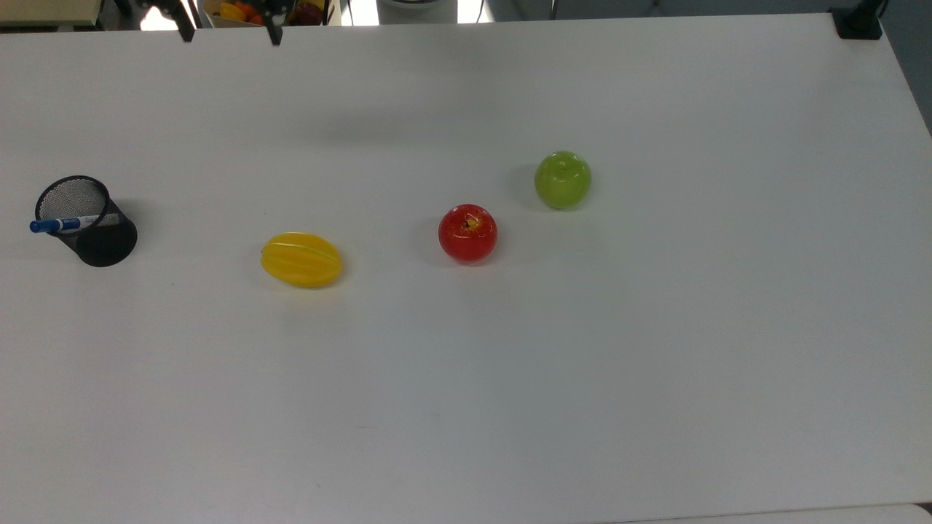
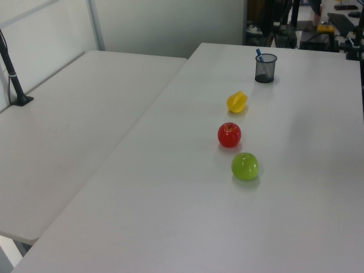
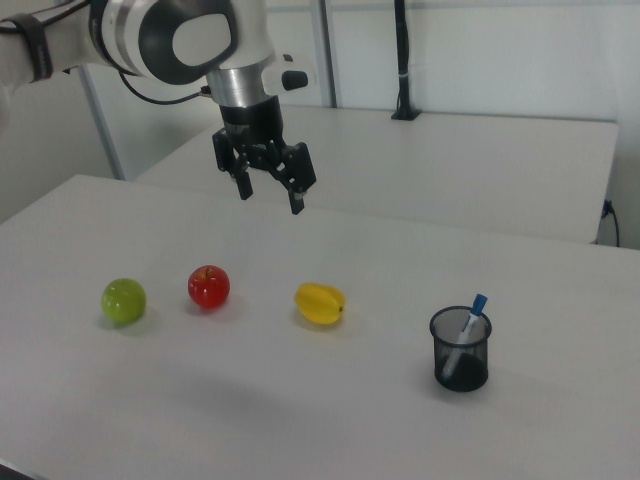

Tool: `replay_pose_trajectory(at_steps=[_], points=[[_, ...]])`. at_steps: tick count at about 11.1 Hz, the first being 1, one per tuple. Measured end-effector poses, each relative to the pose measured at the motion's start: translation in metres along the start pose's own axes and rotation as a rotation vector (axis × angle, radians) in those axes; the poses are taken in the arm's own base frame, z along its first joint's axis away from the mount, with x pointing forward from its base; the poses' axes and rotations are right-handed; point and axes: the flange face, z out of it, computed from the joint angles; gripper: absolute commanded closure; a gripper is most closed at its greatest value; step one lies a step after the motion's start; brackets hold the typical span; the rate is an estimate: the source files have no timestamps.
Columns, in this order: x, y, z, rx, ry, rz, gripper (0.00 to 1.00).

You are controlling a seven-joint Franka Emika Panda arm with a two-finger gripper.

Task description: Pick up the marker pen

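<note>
The marker pen (image 1: pixel 62 224), white with a blue cap, stands leaning in a black mesh cup (image 1: pixel 105 240) at the top view's left. The pen's blue cap (image 3: pixel 478 303) sticks out over the cup's rim (image 3: pixel 461 315) in the right view, and the pen (image 2: pixel 259 55) also pokes from the cup (image 2: pixel 265 69) in the left view. My gripper (image 3: pixel 270 197) hangs open and holds nothing, high above the table, over the space behind the yellow fruit and well to the right view's left of the cup. Its two fingertips (image 1: pixel 275 36) show at the top view's upper edge.
On the white table (image 1: pixel 655 364) a yellow star fruit (image 1: pixel 301 260), a red apple (image 1: pixel 467 233) and a green apple (image 1: pixel 563 180) lie in a row to the top view's right of the cup. A second table (image 2: pixel 68 125) adjoins on the left view's left.
</note>
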Motion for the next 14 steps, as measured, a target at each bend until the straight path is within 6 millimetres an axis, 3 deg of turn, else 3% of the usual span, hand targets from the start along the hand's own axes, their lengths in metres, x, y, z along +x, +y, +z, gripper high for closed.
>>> replay_pose_trajectory(at_steps=[3,6,11,14], points=[[0.029,0.027,0.037,-0.034,0.080,0.055,0.00],[0.051,0.074,0.078,-0.089,0.165,0.116,0.00],[0.049,0.151,0.100,-0.082,0.300,0.281,0.00],[0.046,0.195,0.127,-0.068,0.392,0.396,0.00]])
